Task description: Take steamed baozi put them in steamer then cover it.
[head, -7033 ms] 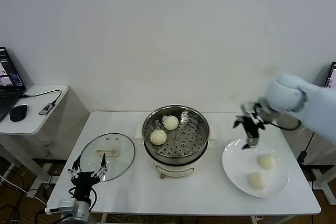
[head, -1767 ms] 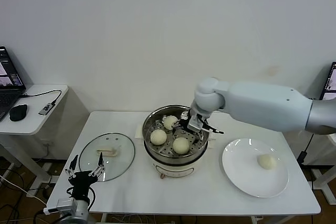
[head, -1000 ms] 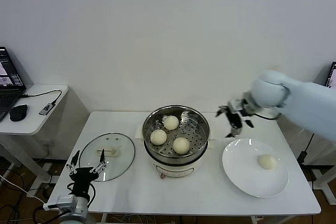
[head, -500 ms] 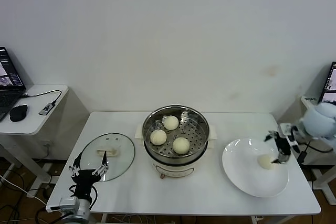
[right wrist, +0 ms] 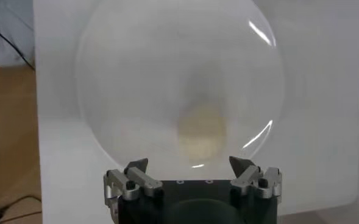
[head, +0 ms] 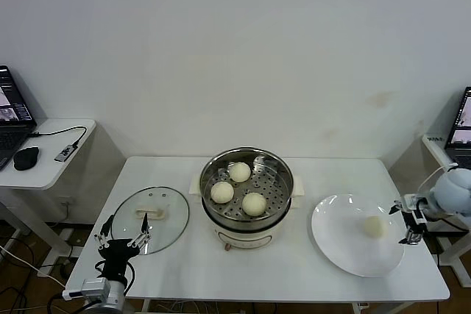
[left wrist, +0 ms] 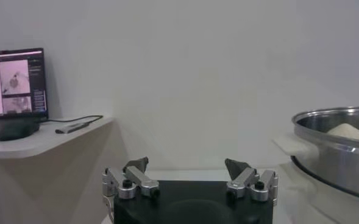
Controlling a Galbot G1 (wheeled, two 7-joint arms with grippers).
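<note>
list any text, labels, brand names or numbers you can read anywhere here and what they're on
None can be read.
Laptop screen on the side desk: shows a window with pictures and lines of text, too small and blurred to read.
Steamer, cover, plate, both grippers: no visible markings.

White table (head: 294,270) with steamer (head: 246,220) mid, cover (head: 151,229) left, plate (head: 346,255) right.

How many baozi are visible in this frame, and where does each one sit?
4. Three baozi sit on the steamer tray: back, left, front. The fourth baozi lies on the white plate. None seems hidden.
</note>
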